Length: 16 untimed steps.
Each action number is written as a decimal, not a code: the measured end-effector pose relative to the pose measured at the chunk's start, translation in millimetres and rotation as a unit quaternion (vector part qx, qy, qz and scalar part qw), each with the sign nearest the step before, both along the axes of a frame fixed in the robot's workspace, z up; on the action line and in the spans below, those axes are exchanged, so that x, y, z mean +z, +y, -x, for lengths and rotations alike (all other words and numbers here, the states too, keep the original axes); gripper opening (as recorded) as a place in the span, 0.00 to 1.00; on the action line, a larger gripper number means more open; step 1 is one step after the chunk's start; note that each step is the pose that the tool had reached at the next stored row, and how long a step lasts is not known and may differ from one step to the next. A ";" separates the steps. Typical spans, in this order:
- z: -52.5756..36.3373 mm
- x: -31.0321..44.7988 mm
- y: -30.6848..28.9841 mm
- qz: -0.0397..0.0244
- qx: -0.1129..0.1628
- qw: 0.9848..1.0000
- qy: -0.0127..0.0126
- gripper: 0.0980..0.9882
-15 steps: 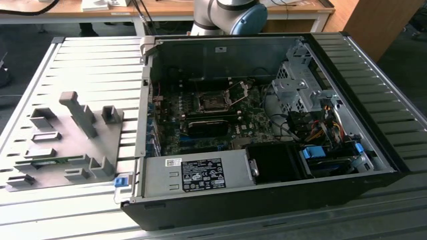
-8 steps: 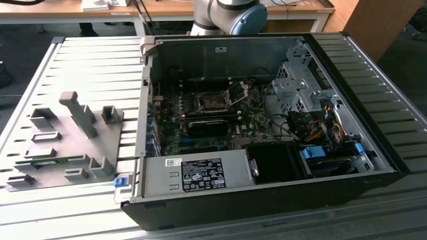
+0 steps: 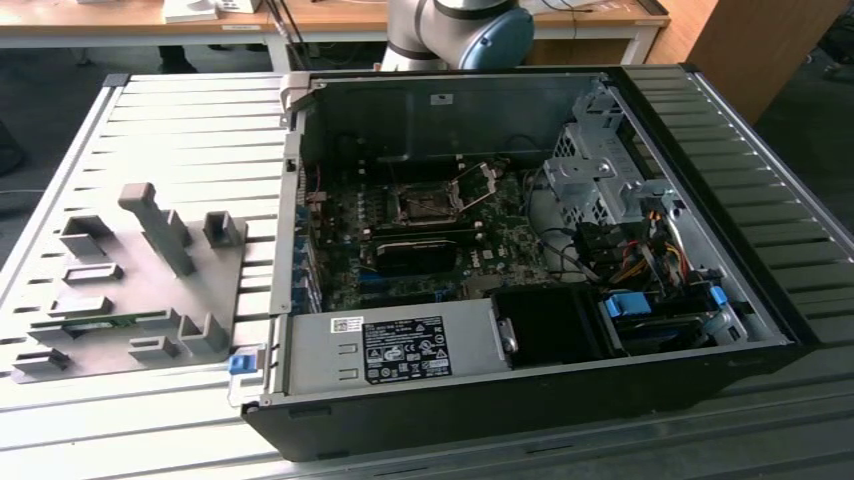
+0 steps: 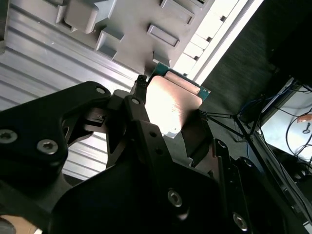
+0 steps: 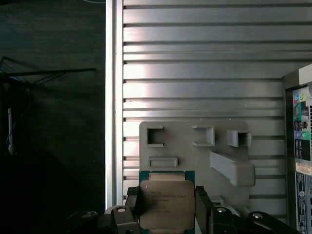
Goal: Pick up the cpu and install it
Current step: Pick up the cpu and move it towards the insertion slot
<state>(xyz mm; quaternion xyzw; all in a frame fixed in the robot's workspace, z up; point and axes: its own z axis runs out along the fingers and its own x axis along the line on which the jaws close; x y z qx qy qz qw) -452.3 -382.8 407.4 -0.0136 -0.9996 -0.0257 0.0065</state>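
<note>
The cpu [image 5: 166, 204], a small square chip with a silvery top and a green edge, sits between the two black fingers [image 5: 203, 204] of my gripper [image 5: 166, 207], which is shut on it. In the second wrist view the cpu [image 4: 171, 100] shows its shiny metal face, clamped on two opposite sides by my gripper [image 4: 168, 117]. It hangs well above the grey holder plate [image 5: 195, 146] on the ribbed table. In the exterior view the motherboard's socket [image 3: 427, 205] lies inside the open computer case with its metal frame lifted.
The holder plate [image 3: 134, 280] with raised blocks lies on the slatted metal table [image 3: 174, 110] at the exterior view's left. The open computer case [image 3: 534, 250] holds a power supply [image 3: 400, 350], a drive cage and cables. The arm's base [image 3: 461, 30] stands behind the case.
</note>
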 end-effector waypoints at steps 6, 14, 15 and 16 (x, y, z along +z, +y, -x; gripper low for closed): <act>-1.7 10.7 2.3 0.000 0.000 1.000 0.000 0.50; -16.0 10.5 7.6 0.000 0.000 1.000 0.000 0.50; -18.6 10.3 7.7 0.000 0.000 1.000 0.000 0.50; -21.0 10.0 7.8 0.000 0.000 1.000 0.000 0.50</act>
